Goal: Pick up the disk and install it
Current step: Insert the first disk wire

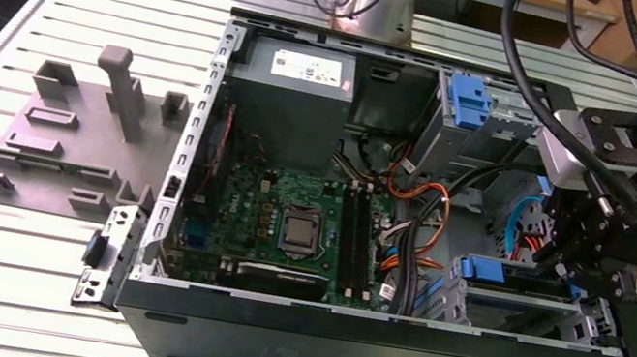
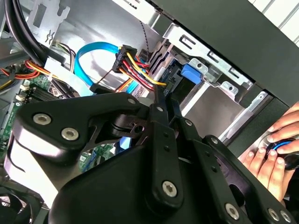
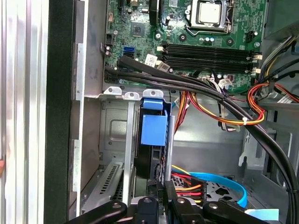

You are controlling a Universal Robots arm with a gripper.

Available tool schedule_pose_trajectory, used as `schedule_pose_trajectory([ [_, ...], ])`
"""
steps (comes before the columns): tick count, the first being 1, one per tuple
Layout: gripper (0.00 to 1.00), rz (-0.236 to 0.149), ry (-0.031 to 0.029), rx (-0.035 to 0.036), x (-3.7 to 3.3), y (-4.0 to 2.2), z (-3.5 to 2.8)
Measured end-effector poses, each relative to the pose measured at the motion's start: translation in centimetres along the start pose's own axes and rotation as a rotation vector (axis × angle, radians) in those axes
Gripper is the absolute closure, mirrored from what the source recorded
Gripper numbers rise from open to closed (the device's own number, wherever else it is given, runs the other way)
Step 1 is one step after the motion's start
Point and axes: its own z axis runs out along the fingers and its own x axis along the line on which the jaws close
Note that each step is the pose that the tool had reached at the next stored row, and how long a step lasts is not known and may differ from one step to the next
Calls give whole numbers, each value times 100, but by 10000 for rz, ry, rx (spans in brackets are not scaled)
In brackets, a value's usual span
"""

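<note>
The disk (image 1: 498, 272) stands on edge in the silver drive cage (image 1: 582, 323) at the open computer case's front corner, on the exterior view's right; its blue carrier edge shows at the top. In the first wrist view the disk (image 3: 154, 130) sits between the cage's silver rails. My gripper (image 1: 590, 276) hangs over that cage, just behind the disk. Its black fingers (image 3: 169, 189) are close together with nothing visible between them. I cannot tell whether they touch the disk. In the second wrist view the gripper (image 2: 167, 100) points at the carrier's blue part (image 2: 191, 72).
Red, yellow and blue cables (image 3: 219, 186) lie beside the gripper, and thick black cables (image 3: 196, 86) cross above the cage. A second cage with a blue latch (image 1: 469, 102) and a grey box (image 1: 297, 77) sit at the case's back. A grey fixture (image 1: 76, 146) lies outside. A person's hand (image 2: 271, 154) rests near the case.
</note>
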Motion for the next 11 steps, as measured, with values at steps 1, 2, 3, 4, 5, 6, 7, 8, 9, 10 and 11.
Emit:
schedule_pose_trajectory([
  [1,82,0,-1,3,2,0,2],
  [2,82,0,-1,7,3,1,5],
  [3,82,0,0,10,6,1,7],
  [4,82,0,1,11,8,1,10],
  [5,82,0,2,13,9,2,13],
  [6,82,-1,2,14,9,2,17],
  [7,82,-1,3,15,10,2,21],
  [8,82,-1,4,16,10,2,24],
  [9,82,0,3,18,11,3,28],
  [10,82,-1,3,19,11,3,31],
  [11,82,0,-1,21,12,4,35],
])
